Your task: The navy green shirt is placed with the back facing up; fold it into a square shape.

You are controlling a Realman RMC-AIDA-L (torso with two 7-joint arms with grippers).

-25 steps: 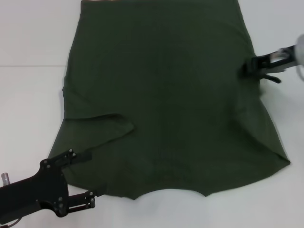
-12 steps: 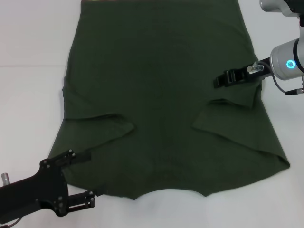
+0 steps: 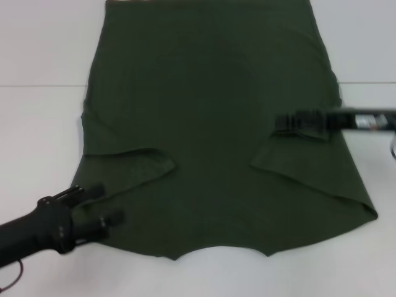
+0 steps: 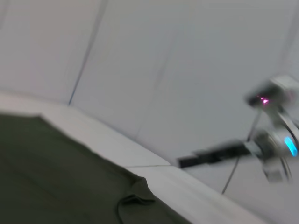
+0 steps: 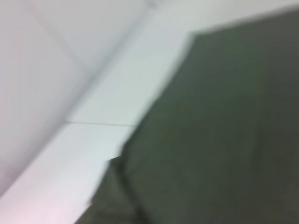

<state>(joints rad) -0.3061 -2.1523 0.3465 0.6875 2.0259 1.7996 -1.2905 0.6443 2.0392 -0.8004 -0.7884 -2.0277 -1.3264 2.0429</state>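
Observation:
The navy green shirt (image 3: 210,124) lies flat on the white table, its hem near me. Both sleeves are folded inward: the left sleeve (image 3: 133,164) and the right sleeve (image 3: 297,154). My right gripper (image 3: 286,122) reaches in from the right and hovers above the bunched upper edge of the right sleeve fold. My left gripper (image 3: 99,206) is open and empty at the shirt's near left corner, just over its edge. The left wrist view shows the shirt (image 4: 56,177) and the right arm (image 4: 215,156) farther off. The right wrist view shows the shirt (image 5: 224,140).
The white table (image 3: 37,142) shows bare on both sides of the shirt and in a strip along the near edge (image 3: 216,278). A seam line crosses the table on the left (image 3: 43,85).
My right gripper came in from the shirt's right edge, carrying the right sleeve inward over the body, and its arm now lies lower. My left arm turned and shifted slightly up toward the shirt.

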